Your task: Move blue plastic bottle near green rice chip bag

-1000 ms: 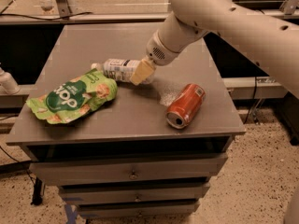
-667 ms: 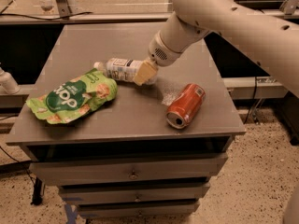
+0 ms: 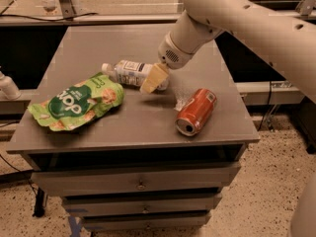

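Observation:
The blue plastic bottle (image 3: 128, 72) lies on its side on the grey table (image 3: 148, 122), with its white cap pointing left and almost touching the top right edge of the green rice chip bag (image 3: 76, 101). The bag lies flat at the table's left front. My gripper (image 3: 154, 78) is at the bottle's right end and covers it, low over the table. The arm comes in from the upper right.
A red soda can (image 3: 196, 111) lies on its side at the table's right front, close to the gripper. Drawers (image 3: 140, 184) sit below the tabletop. A dark counter runs behind the table, and a white object (image 3: 7, 87) stands at the left edge.
The gripper and the bottle have shifted very slightly to the right. The bag and the can have not moved.

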Robot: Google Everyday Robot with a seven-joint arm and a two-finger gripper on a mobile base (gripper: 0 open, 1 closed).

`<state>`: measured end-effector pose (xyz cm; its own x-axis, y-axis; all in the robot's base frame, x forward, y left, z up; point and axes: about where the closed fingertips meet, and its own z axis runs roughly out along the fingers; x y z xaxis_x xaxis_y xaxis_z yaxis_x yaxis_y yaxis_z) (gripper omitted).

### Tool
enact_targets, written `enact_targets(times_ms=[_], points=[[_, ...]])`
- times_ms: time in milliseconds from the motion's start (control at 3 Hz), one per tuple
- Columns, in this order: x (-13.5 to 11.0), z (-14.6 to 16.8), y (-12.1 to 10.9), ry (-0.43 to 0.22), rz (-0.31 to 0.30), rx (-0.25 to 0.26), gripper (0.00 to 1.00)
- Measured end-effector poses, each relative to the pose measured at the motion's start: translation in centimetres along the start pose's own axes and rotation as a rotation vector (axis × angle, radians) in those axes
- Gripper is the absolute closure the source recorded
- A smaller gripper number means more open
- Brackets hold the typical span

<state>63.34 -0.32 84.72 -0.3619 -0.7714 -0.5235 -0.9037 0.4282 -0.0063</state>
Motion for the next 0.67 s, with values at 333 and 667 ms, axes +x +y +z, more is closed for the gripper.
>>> enact_targets(times_ms=[333, 667], points=[[-0.1, -0.1, -0.2, 0.010, -0.012, -0.006, 0.00], [-0.3, -1.2, -1.0, -0.005, -0.013, 0.011, 0.00]])
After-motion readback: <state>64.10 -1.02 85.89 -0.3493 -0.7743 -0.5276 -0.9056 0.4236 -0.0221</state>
